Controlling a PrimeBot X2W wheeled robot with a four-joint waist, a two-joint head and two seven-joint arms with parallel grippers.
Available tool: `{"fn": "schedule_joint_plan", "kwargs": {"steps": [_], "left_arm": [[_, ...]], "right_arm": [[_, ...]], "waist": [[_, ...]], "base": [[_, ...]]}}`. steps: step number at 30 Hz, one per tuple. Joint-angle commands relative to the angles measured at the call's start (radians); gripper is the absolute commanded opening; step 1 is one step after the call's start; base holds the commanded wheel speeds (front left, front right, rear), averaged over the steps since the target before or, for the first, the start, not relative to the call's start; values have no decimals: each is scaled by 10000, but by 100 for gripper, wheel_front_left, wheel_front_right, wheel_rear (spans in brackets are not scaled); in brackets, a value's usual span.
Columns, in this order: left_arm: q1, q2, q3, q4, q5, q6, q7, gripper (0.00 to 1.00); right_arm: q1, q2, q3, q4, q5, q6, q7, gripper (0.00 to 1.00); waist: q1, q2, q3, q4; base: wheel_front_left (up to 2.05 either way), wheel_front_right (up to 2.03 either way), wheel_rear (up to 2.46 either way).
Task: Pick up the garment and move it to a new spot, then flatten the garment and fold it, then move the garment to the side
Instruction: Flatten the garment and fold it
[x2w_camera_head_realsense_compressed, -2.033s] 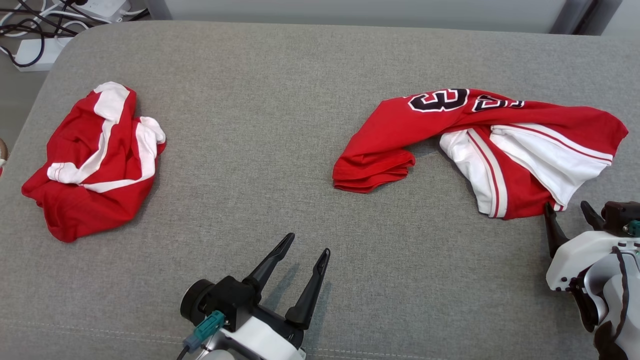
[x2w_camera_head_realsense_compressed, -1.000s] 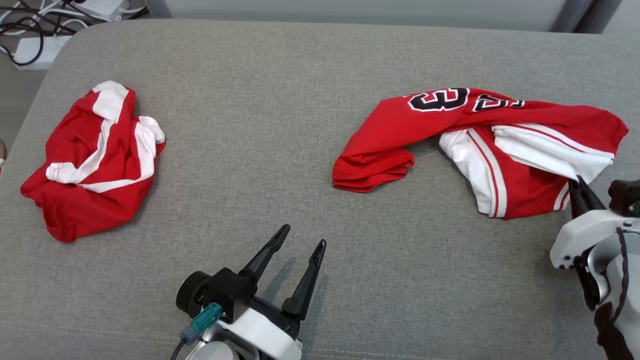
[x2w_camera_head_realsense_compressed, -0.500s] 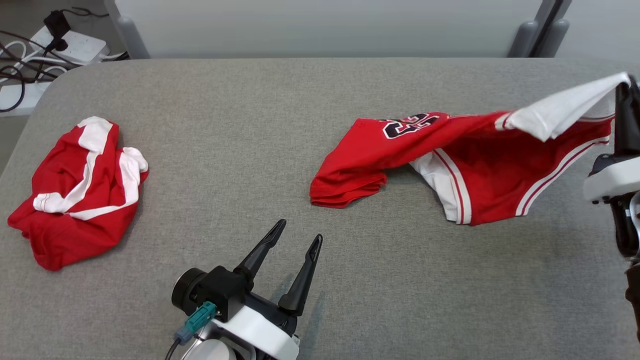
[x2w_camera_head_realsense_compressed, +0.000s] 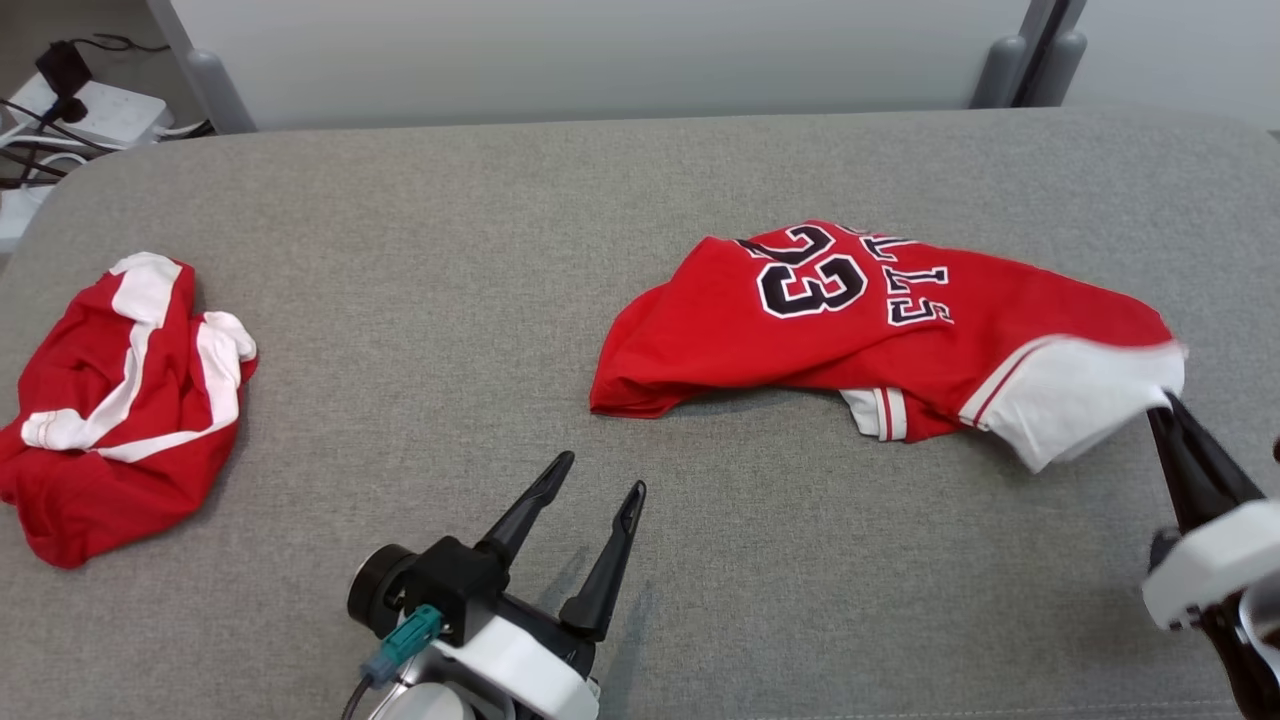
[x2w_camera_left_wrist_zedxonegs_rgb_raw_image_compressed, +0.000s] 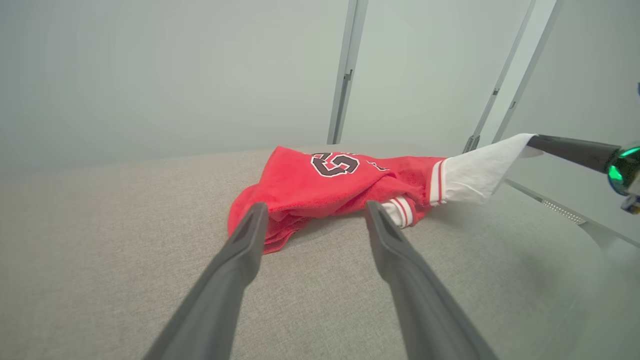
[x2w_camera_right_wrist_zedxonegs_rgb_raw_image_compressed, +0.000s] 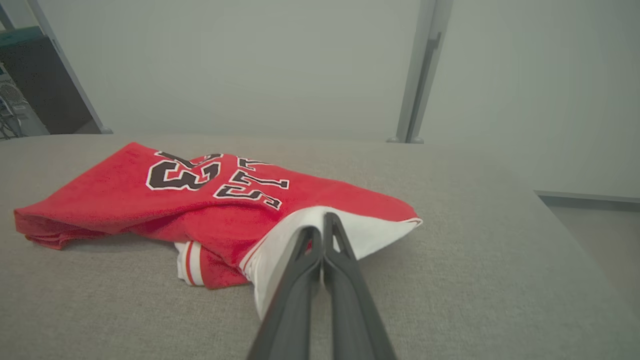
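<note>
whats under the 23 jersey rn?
The grey cushion, plus a red-striped white fold of the jersey itself poking out at its near edge. Anything beneath the middle is covered.

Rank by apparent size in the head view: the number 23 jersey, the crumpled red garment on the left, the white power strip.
1. number 23 jersey
2. crumpled red garment
3. white power strip, though it lies farthest from the camera
</note>
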Motion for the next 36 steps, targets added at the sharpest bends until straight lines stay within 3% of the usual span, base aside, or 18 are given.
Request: {"fn": "schedule_joint_plan", "kwargs": {"steps": [1,8,9,10,11,12,15,21,35,36], "left_arm": [[-567,27,180,-55,150,-71,-103,100],[-1929,439,-370,880,329,-71,-103,100],[-2173,506,-430,1275,335,-71,-103,100],[-2464,561,-512,1586,336,-71,-103,100],[-2739,635,-597,1908,368,-71,-103,100],[-2981,698,-638,2315,399,-71,-103,100],[-3917,785,-766,3945,664,-69,-103,100],[-4436,616,-542,5742,722,54,-103,100],[-4816,599,36,5896,883,257,-103,100],[-4835,594,54,5869,898,242,-103,96]], "right_arm": [[268,-416,66,-158,222,37,153,0],[698,-402,295,302,667,37,400,0],[643,-390,310,337,692,37,341,8],[565,-391,349,368,671,37,288,30],[459,-349,354,406,654,37,209,44],[342,-290,382,439,620,37,143,100],[-231,51,649,497,381,37,-183,100],[-708,369,945,546,273,37,-503,100],[-1064,652,997,659,323,37,-872,100],[-1087,676,1014,686,345,37,-893,100]], "waist": [[0,0,136,-60],[0,0,547,-175],[0,0,609,-215],[0,0,682,-267],[0,0,741,-332],[0,0,800,-407],[0,0,1117,-751],[0,0,1447,-1069],[0,0,1922,-1358],[0,0,1939,-1377]], "base": [[0,0,0],[0,0,0],[0,0,0],[0,0,0],[0,0,0],[0,0,0],[0,0,0],[0,0,0],[0,0,0],[0,0,0]]}}
